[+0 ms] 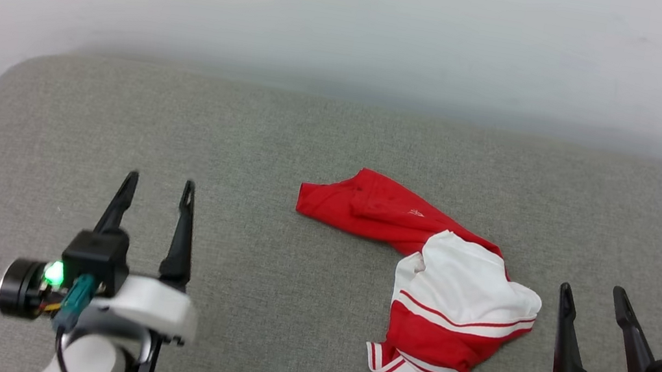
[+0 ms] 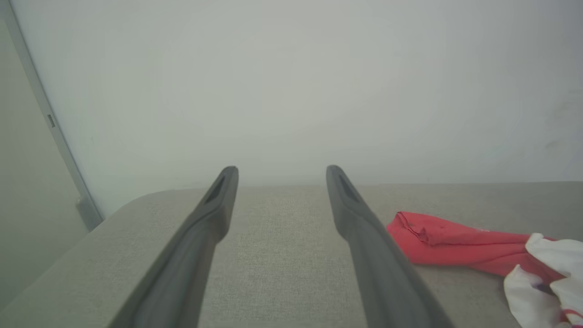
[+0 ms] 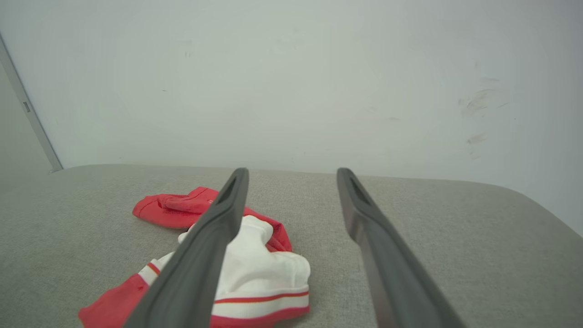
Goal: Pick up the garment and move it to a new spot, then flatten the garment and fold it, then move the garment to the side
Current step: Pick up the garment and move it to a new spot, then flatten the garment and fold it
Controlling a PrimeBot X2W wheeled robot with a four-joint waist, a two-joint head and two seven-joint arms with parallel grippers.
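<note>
A: The left end effector (image 1: 161, 180) hangs with its two dark fingers spread and nothing between them, over the grey fabric-covered padded bench (image 1: 285, 140). The right end effector (image 1: 592, 289) is spread and empty too. In the head view, the crumpled red jersey with white sleeve and red-and-white striped trim (image 1: 453, 289) lies on the bench between them, nearer the right one and touched by neither.

B: How will it handle?

A: Thin, soft and light, I'd judge. It should sag and trail when lifted. I'd pinch a raised fold at the white sleeve, or the red edge at its far end.

B: The left wrist view?

A: Parted fingers over bare bench. The jersey (image 2: 455, 246) sits to the right, cut off by the frame edge.

B: The right wrist view?

A: One finger crosses the jersey (image 3: 268, 269) and hides part of it. I cannot make out the collar, the other sleeve, or which side faces up.
</note>
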